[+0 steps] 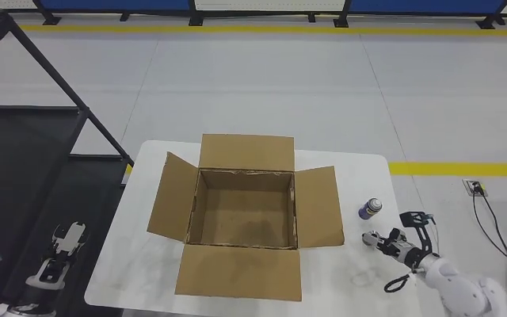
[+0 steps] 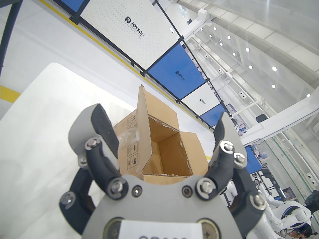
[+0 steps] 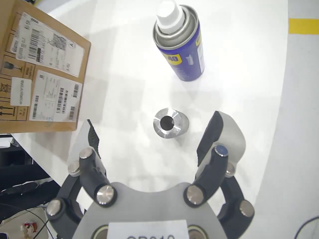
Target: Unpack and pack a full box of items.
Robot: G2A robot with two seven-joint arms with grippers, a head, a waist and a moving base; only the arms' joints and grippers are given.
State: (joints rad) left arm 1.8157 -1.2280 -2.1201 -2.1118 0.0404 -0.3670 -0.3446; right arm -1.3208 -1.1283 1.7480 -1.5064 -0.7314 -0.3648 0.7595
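Note:
An open cardboard box [image 1: 244, 210] stands in the middle of the white table [image 1: 150, 190], all flaps spread and its inside bare. To its right stands a blue spray can [image 1: 369, 208] with a white nozzle, upright. A small metal cylinder [image 1: 370, 238] with a hole in its top stands just in front of the can. My right gripper [image 1: 385, 242] is open beside the cylinder [image 3: 170, 126], which sits just past its fingertips [image 3: 216, 120], untouched. The can [image 3: 180, 43] is farther off. My left gripper [image 2: 162, 112] is open, holds nothing, and hangs off the table's left edge facing the box [image 2: 172, 150].
A labelled side wall of the box stands close to the right gripper. The table's right edge is near the can and the cylinder. A black metal frame [image 1: 79, 119] stands left of the table. A cable [image 1: 487, 218] runs on the floor at the right.

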